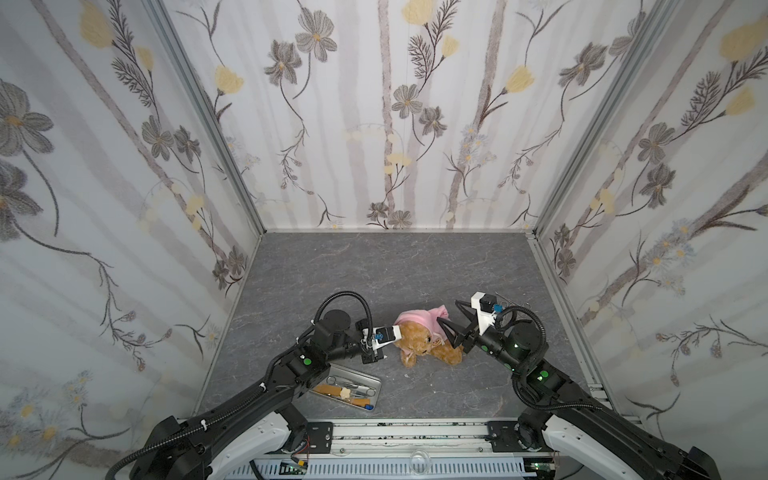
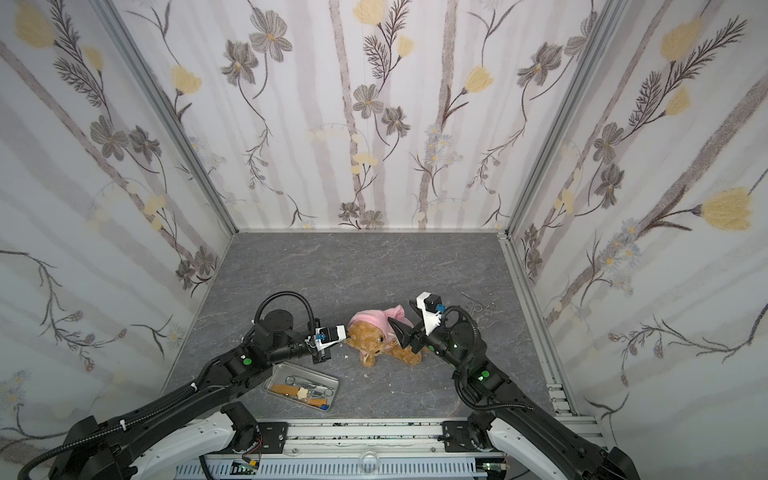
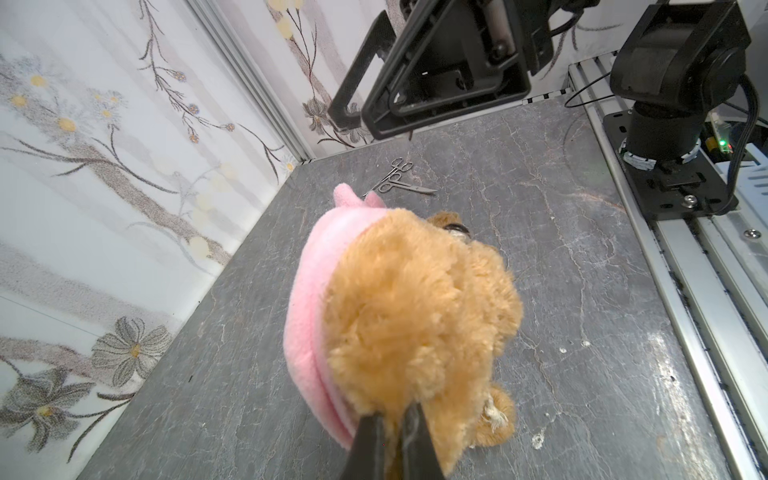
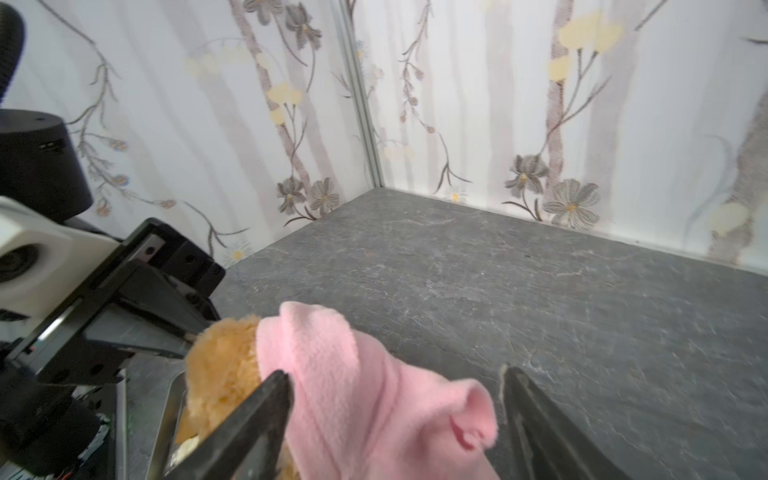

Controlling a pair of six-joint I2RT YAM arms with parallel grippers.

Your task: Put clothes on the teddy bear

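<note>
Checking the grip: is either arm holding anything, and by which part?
The left gripper has its jaws shut on the teddy bear, pinching fur at its head. The right gripper holds nothing: its jaws stand open around the pink shirt.

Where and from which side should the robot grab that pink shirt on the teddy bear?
Probably the pink shirt's loose bunched edge, approached from the right tool's side: that fold sticks out clear of the teddy bear, whose head the left tool pinches.
</note>
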